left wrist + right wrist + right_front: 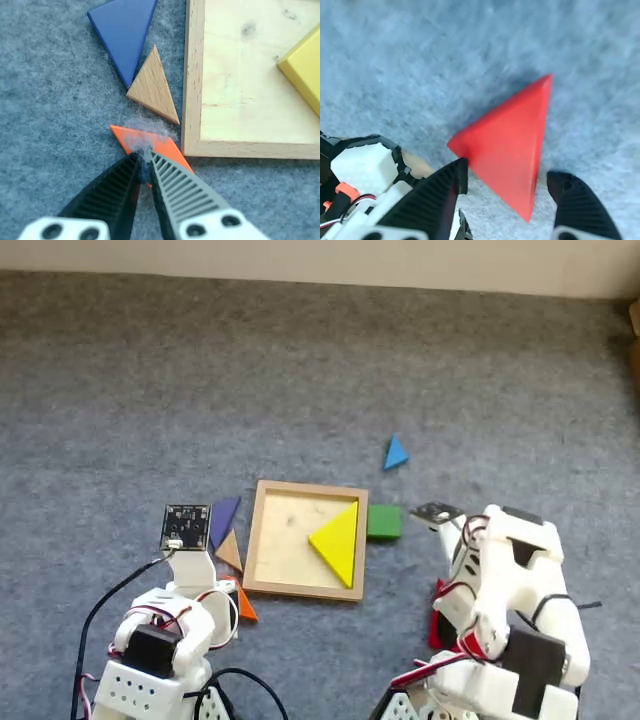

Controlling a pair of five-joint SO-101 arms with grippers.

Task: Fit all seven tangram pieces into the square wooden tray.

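On the grey felt surface [300,370], we have jaws down at either side of the wooden tray [253,540].
Inside the tray we see one yellow triangle [338,538] against its right wall; a green square [384,521] lies just outside that wall and a small blue triangle [396,454] farther off. At the tray's left lie a dark blue piece [125,30], a wood-coloured triangle [154,92] and an orange piece [150,141]. Our left jaws are closed to a sliver, tips on the orange piece near the tray's corner. Our right jaws gape wide around a red triangle [510,150] flat on the felt.
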